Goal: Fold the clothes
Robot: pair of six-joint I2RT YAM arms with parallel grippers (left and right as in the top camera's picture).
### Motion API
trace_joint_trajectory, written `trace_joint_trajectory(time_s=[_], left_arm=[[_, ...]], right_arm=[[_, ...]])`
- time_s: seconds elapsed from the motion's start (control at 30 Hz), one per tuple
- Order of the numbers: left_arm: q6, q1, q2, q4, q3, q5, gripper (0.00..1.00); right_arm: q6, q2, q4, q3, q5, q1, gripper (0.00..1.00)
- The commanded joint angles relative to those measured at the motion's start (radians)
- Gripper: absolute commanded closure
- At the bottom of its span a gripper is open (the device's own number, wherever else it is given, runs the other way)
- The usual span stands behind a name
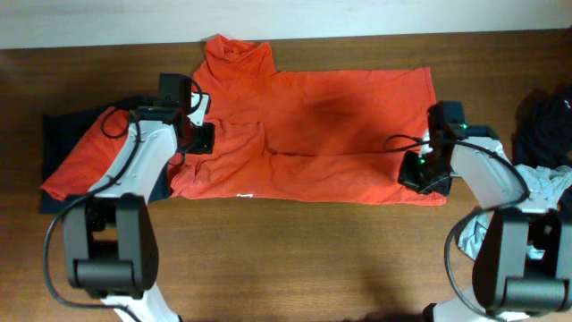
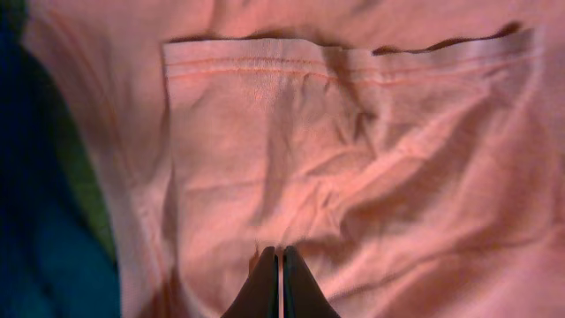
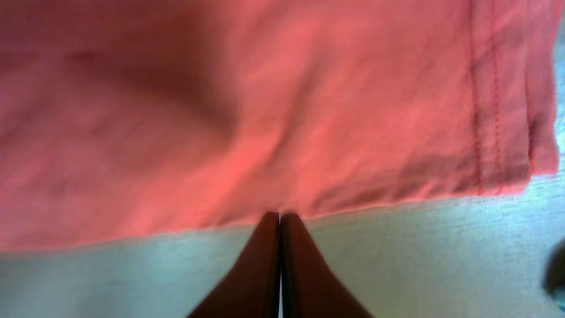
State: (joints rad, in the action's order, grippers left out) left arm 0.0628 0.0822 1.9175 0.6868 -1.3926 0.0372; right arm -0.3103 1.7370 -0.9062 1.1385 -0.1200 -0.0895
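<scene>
Overhead, the red-orange T-shirt (image 1: 340, 134) lies partly folded across the middle of the table (image 1: 286, 268), a sleeve toward 11 o'clock. It looks like light, limp cotton that will sag and wrinkle, so I'd pinch it at stitched edges: the sleeve hem (image 2: 353, 66) or the bottom hem (image 3: 494, 106).

The left gripper (image 2: 280, 254) has its jaws pressed together on the sleeve cloth. The right gripper (image 3: 280, 215) is likewise closed at the shirt's lower edge. I can't tell whether either nips fabric.

At 9 o'clock a navy garment (image 1: 63, 125) under a folded red-orange garment (image 1: 80, 161) sits just beside the shirt. At 3 o'clock a black garment (image 1: 545, 116) and a pale grey-blue garment (image 1: 550, 183) crowd the right arm.
</scene>
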Motion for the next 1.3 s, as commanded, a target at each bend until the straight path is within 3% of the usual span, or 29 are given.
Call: trace_joint_trajectory(time_s=[0.0,0.37,0.7,1.03,1.27], left_arm=[[0.01,0.001,0.068,-0.033,0.012,0.011,0.95],[0.01,0.003,0.147,-0.067,0.013,0.011,0.95],[0.042,0.0,0.147,-0.07,0.013,-0.011,0.95],[0.042,0.001,0.146,-0.071,0.013,-0.005,0.96],[0.039,0.003,0.031,-0.021,-0.002,0.003,0.95]], right_arm=[[-0.021,0.04,0.056,-0.035,0.024,-0.074,0.96],[-0.031,0.133,0.146,-0.05,0.039,-0.141,0.96],[-0.111,0.171,0.087,-0.051,0.37,-0.185,0.96],[-0.06,0.155,0.091,-0.046,0.245,-0.19,0.96],[-0.027,-0.011,0.09,-0.038,0.091,-0.192,0.96]])
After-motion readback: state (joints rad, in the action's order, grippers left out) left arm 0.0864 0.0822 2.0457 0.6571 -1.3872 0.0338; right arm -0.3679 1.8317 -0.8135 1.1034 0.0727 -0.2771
